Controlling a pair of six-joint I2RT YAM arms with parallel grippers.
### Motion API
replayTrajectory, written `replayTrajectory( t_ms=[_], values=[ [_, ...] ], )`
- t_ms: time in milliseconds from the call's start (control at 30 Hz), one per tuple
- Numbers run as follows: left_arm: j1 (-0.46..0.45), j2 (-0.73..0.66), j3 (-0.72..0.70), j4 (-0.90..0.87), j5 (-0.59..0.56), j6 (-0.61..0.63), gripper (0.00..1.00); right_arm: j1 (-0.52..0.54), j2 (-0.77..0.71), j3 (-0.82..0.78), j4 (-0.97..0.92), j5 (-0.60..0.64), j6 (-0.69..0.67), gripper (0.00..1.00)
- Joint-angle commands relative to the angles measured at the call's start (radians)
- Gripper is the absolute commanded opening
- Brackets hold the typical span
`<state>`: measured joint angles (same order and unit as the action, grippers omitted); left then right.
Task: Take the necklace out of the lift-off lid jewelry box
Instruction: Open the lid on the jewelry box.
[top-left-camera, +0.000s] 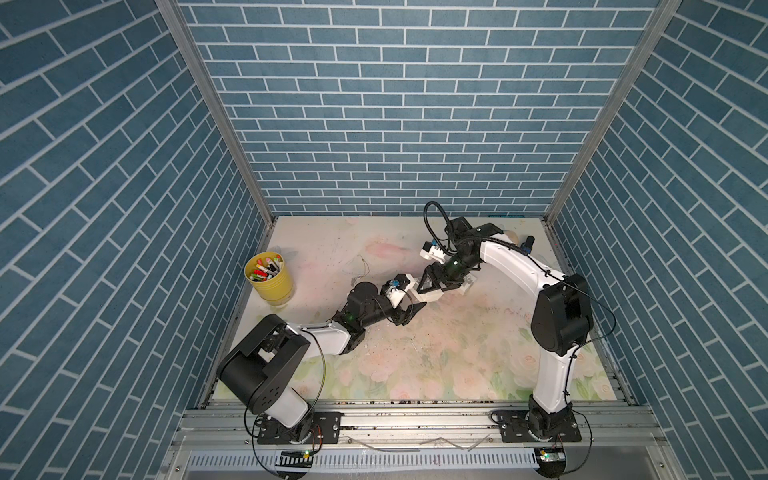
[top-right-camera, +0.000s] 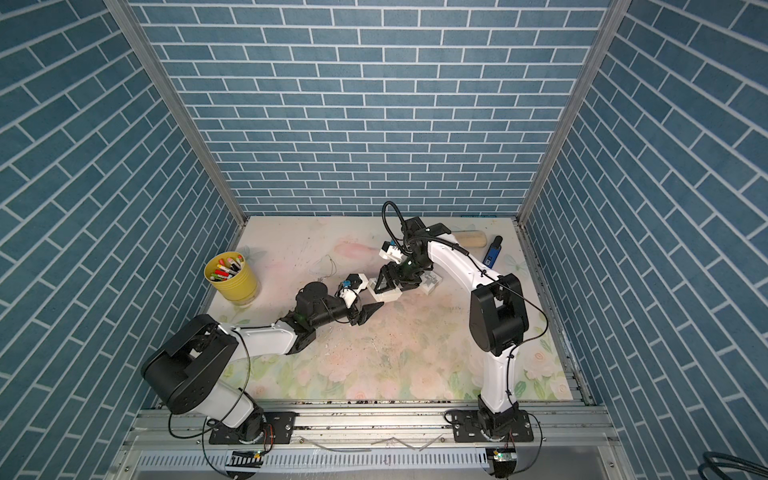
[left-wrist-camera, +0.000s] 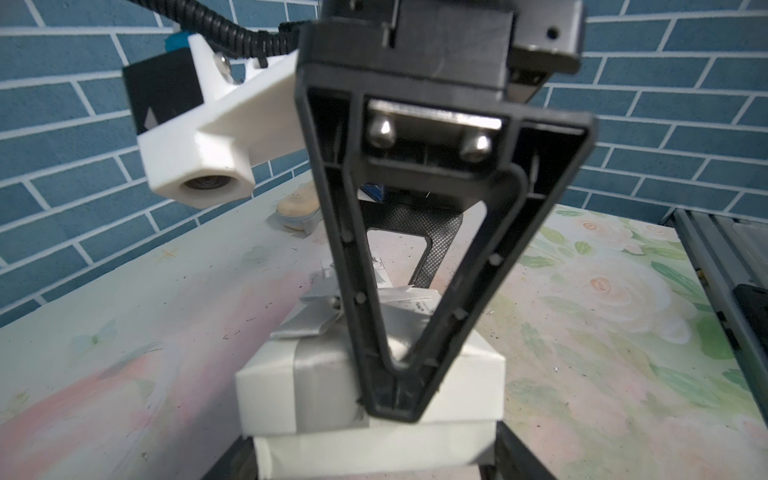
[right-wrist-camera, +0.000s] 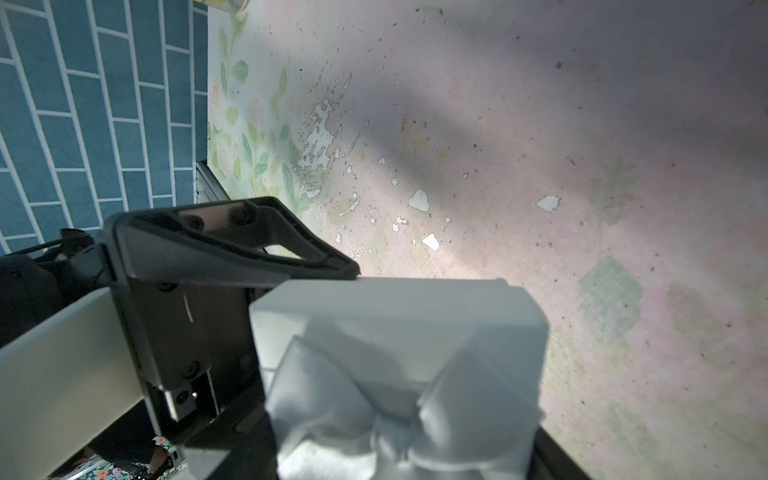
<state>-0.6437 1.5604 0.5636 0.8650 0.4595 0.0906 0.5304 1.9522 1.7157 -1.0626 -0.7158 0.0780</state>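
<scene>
The white jewelry box (top-left-camera: 430, 294) is held in the air above mid-table. Its lid (left-wrist-camera: 270, 386), crossed by a grey ribbon and topped with a satin bow (right-wrist-camera: 399, 415), rests on or just above the base (left-wrist-camera: 374, 446). My right gripper (top-left-camera: 434, 284) comes from above and is open around the lid. One of its black fingers (left-wrist-camera: 361, 311) fills the left wrist view. My left gripper (left-wrist-camera: 374, 457) reaches in from the left, its jaws pressed to both sides of the base. A thin looped mark shows on the mat left of the box.
A yellow cup of markers (top-left-camera: 270, 278) stands at the left edge. A beige roll (top-right-camera: 469, 239) and a blue device (top-right-camera: 493, 251) lie at the back right. A small white printed item (top-right-camera: 432, 282) sits just right of the box.
</scene>
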Motion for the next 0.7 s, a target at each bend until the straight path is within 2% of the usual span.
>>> replayTrajectory(
  t_ms=[0,133,667],
  values=[
    [-0.007,0.006,0.025,-0.019,0.039,0.000,0.66,-0.003,-0.036,-0.008,-0.030,-0.027,-0.003,0.76],
    [-0.007,0.006,0.021,-0.017,0.025,-0.006,0.58,-0.004,-0.039,-0.002,-0.036,-0.024,-0.003,0.77],
    [-0.007,-0.001,-0.035,0.019,-0.012,-0.008,0.56,-0.053,-0.051,0.030,-0.086,-0.007,-0.001,0.76]
  ],
)
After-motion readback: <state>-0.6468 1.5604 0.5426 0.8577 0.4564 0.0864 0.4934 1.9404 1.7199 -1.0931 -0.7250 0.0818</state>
